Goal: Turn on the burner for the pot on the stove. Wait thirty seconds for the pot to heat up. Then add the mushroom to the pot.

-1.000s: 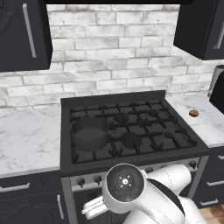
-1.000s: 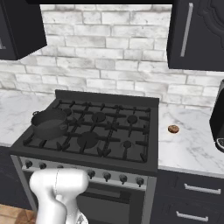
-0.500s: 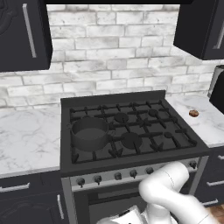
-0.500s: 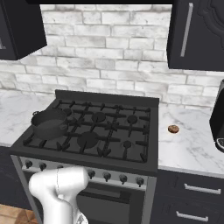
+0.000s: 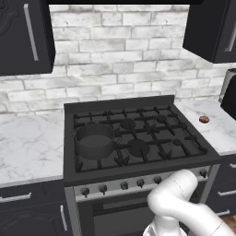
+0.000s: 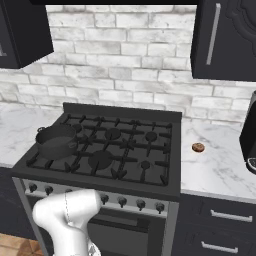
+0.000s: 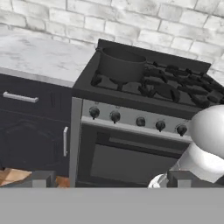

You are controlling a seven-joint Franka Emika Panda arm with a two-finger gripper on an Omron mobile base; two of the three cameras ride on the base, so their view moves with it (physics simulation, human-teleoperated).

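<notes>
The dark grey pot [image 5: 94, 140] [image 6: 56, 141] [image 7: 121, 64] sits on the front-left grate of the black stove [image 5: 138, 105] [image 6: 172, 187] [image 7: 87, 89] and hides the burner under it. The small brown mushroom [image 5: 204, 119] [image 6: 198, 147] lies on the marble counter right of the stove. A row of dark knobs [image 7: 115, 116] [image 5: 124, 185] [image 6: 121, 201] runs along the silvery front strip. My gripper [image 7: 111, 179] is drawn back from the stove, higher than the cooktop, open and holding nothing.
Marble counters [image 5: 27, 147] [image 6: 220, 170] flank the stove. A tall black appliance [image 6: 249, 135] [image 5: 229, 92] stands at the far right. Dark drawers and a cabinet door [image 7: 30, 131] sit left of the oven. Dark wall cabinets [image 5: 23, 37] hang above.
The arm has folded back. The hand, seen in front of the oven a second ago, has drawn back past the left base view's edge. Pot and mushroom have not moved.
</notes>
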